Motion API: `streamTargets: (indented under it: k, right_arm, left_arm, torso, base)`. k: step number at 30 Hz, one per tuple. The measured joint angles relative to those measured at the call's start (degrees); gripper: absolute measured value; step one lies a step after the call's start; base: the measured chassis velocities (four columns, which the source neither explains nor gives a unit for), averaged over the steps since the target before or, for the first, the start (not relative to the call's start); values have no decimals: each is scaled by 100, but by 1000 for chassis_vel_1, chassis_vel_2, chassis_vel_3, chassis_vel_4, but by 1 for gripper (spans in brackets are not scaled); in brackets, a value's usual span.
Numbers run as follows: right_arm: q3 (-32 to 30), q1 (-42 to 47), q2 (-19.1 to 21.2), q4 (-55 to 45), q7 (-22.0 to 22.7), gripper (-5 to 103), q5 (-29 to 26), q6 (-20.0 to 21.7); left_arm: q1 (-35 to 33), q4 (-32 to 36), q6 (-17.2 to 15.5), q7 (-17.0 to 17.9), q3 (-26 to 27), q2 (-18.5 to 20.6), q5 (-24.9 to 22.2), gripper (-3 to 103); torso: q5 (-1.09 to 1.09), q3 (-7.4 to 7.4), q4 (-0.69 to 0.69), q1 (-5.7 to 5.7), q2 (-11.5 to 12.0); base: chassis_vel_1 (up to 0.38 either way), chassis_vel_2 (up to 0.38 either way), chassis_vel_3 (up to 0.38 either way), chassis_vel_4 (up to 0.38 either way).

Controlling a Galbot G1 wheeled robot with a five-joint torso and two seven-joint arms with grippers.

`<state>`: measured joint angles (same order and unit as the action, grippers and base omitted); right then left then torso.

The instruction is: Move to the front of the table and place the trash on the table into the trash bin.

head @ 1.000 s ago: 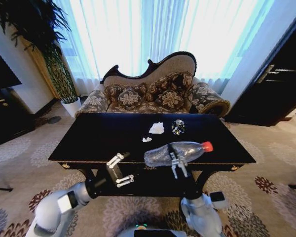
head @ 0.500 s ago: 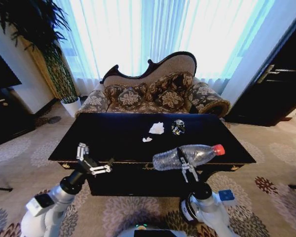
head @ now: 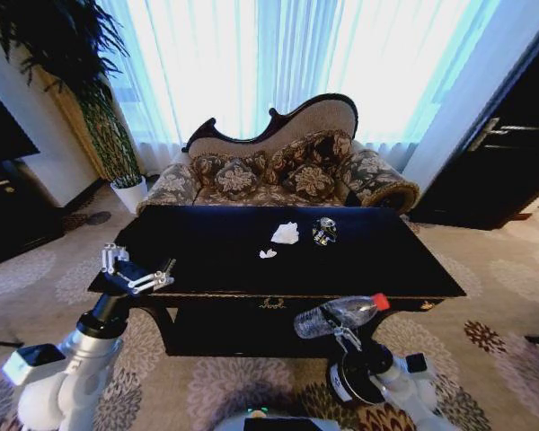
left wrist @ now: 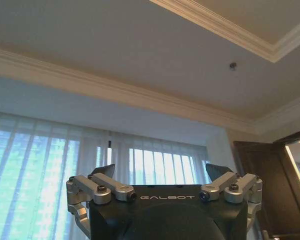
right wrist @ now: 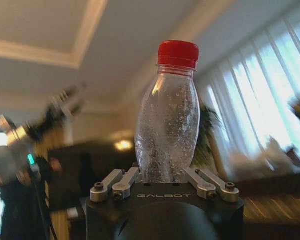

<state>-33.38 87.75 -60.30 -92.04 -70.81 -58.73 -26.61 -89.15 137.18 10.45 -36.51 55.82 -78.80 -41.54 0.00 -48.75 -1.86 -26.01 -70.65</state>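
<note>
The glossy black table [head: 207,260] stands right before me. On its far middle lies the trash: a white paper lump [head: 286,233], a small white scrap [head: 268,254] and a shiny silver-black bit [head: 323,232]. My right gripper [head: 342,334] hangs low in front of the table's front edge, shut on a clear plastic bottle [head: 335,315] with a red cap, which lies almost level. In the right wrist view the bottle [right wrist: 167,125] stands between the right gripper's jaws [right wrist: 165,179]. My left gripper [head: 136,272] is open and empty by the table's front left corner, pointing up [left wrist: 161,171]. The trash bin is on the floor in front of the table, partly hidden under the right gripper.
A patterned sofa [head: 278,171] stands close behind the table. A tall potted plant [head: 103,126] is at the back left, a dark cabinet [head: 4,197] at the left and a dark door [head: 508,162] at the right. Patterned carpet [head: 494,296] surrounds the table.
The right gripper has come down with the bottle from over the table's front edge to below it. The left arm has swung out left to the table's corner.
</note>
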Motion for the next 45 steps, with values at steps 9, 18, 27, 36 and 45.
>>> streamTargets:
  k: [9,18,27,36,45]
  right_arm:
    - [-13,-336,266,1488,-344,23,618,-323]
    - [49,-654,267,2539,108,23,2011,-213]
    - [181,-1026,257,3629,2058,23,3511,37]
    - [557,-1093,-154,3474,5335,23,4607,967]
    - [761,-1442,-384,3789,6973,23,4637,1283]
  left_arm:
    - [12,80,-91,163,247,103,-280,100]
    - [0,99,-89,198,340,94,-314,100]
    - [-45,83,-44,228,504,111,-307,100]
    - [-27,35,-41,259,449,124,-228,100]
    - [-12,-58,-32,261,392,148,-126,100]
  torso:
    - [-2,0,0,0,-1]
    - [-1,0,0,0,0]
    - [-2,0,-1,0,-1]
    - [-2,0,-1,0,-1]
    - [-2,0,0,0,0]
  base:
    - [0,0,0,0]
    - [0,0,0,0]
    - [0,0,0,0]
    - [0,0,0,0]
    - [0,0,0,0]
